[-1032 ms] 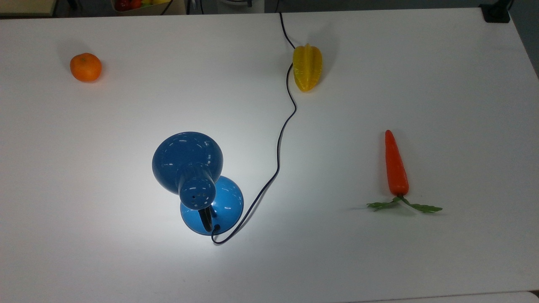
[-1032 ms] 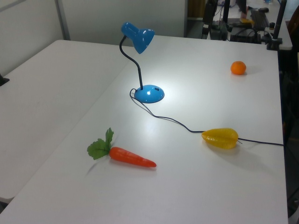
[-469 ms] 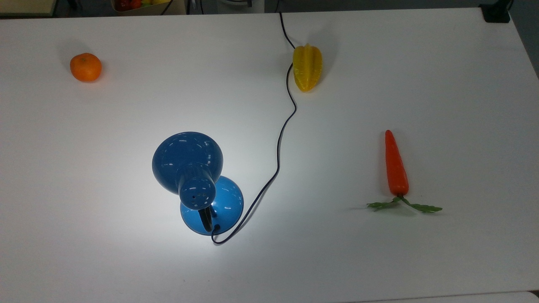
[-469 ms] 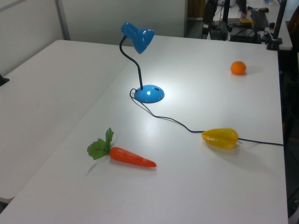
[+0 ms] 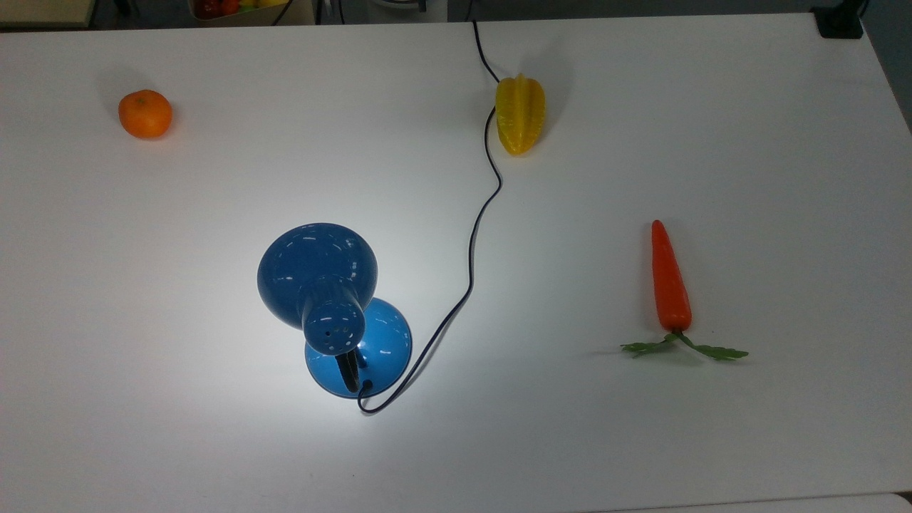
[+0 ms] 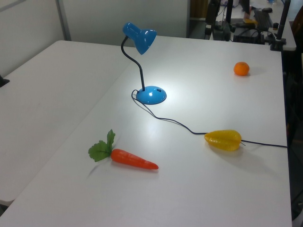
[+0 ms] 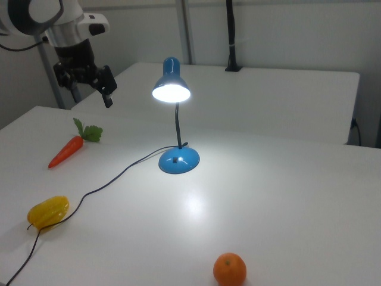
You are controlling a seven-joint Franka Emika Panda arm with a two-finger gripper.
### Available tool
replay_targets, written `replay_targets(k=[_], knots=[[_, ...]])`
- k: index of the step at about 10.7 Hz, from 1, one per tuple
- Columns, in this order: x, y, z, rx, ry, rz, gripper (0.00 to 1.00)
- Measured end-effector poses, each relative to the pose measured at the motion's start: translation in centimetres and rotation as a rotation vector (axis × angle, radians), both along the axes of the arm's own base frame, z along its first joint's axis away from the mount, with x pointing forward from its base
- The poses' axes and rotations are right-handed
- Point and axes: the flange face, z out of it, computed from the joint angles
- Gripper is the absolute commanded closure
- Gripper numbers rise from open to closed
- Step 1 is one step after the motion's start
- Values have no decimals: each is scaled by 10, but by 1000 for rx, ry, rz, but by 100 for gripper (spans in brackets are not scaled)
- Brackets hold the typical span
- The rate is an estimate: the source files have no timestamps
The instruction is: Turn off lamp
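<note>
The lamp (image 5: 317, 274) is glossy blue and stands near the middle of the white table (image 5: 641, 107). Its bell-shaped shade (image 7: 171, 80) glows bright underneath and throws a pool of light on the table around the round blue base (image 7: 177, 161). A black neck (image 6: 140, 71) curves from the base up to the shade. The thin black cord (image 5: 474, 235) runs from the base to the table's far edge in the top view. My gripper (image 7: 89, 89) hangs open in the air at the right view's upper left, well away from the lamp, with nothing held.
A carrot (image 5: 670, 281) with green leaves lies at the top view's right. A yellow starfruit (image 5: 520, 114) rests beside the cord near the far edge. An orange (image 5: 144, 113) sits at the top view's upper left.
</note>
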Motion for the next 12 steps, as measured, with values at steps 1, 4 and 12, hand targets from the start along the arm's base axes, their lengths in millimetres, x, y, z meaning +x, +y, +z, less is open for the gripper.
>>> replay_targets(k=[1,4,12], knots=[[0,0,0,0,0,0,8],[0,0,0,0,0,4,27],[1,0,0,0,-8,9,92]])
